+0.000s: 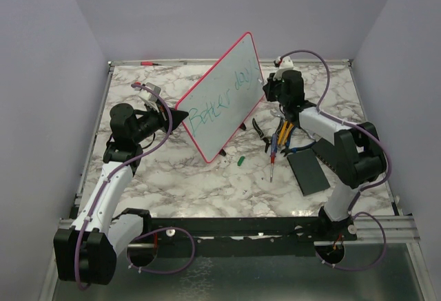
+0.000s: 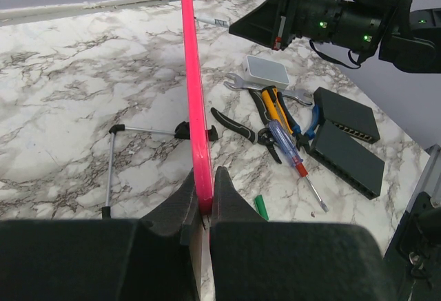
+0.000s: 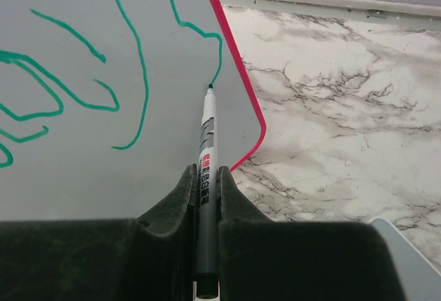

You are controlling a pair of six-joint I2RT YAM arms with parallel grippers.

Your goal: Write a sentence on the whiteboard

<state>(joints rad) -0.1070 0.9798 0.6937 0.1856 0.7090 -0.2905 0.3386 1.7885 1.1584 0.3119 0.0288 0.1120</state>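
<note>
The whiteboard (image 1: 224, 98) stands tilted on the marble table, its red-pink rim around green writing that reads "Better days". My left gripper (image 1: 180, 117) is shut on the board's left edge; in the left wrist view the red rim (image 2: 195, 101) runs up from between my fingers (image 2: 203, 189). My right gripper (image 1: 269, 89) is shut on a marker (image 3: 207, 149), its tip touching the end of the last green stroke near the whiteboard's right rim (image 3: 238, 67). The green marker cap (image 1: 241, 160) lies on the table, also in the left wrist view (image 2: 261, 207).
Right of the board lie pliers (image 2: 244, 130), a blue-and-red screwdriver (image 2: 293, 156), a wrench, a small white box (image 2: 267, 69) and two black rectangular boxes (image 2: 344, 142). The board's wire stand (image 2: 114, 156) rests behind it. A red pen (image 1: 148, 63) lies at the far wall.
</note>
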